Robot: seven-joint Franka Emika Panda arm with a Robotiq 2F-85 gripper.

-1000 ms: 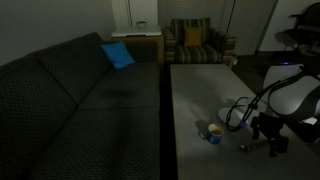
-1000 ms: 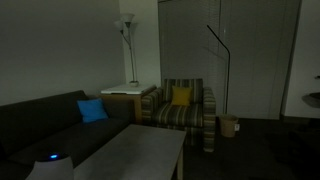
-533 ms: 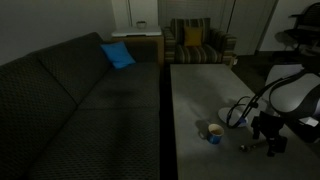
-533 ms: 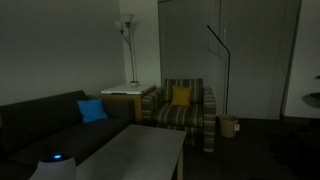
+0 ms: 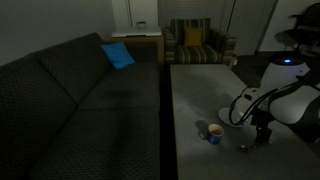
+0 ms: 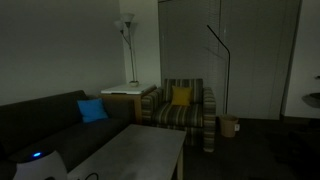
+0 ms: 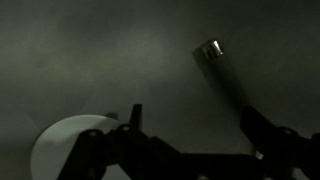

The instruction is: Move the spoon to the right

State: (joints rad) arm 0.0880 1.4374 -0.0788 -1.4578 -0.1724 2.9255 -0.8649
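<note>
You're on the approach: the end effector [image 7: 190, 115] hangs wide open and empty. The spoon [image 7: 222, 70] lies on the surface [image 5: 195, 90] near the arm-side edge, apart from the plate [image 7: 65, 145]. Next, I'd judge, lower over the handle and close.

Dim, underexposed room, grainy low-resolution frames, murky soft-focus wrist view, faint glint on metal, deep shadows

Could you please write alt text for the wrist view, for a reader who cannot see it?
Dim wrist view: the open gripper hangs over a grey table, with the slender spoon lying diagonally near one finger. Part of a round white plate shows at lower left.
</note>
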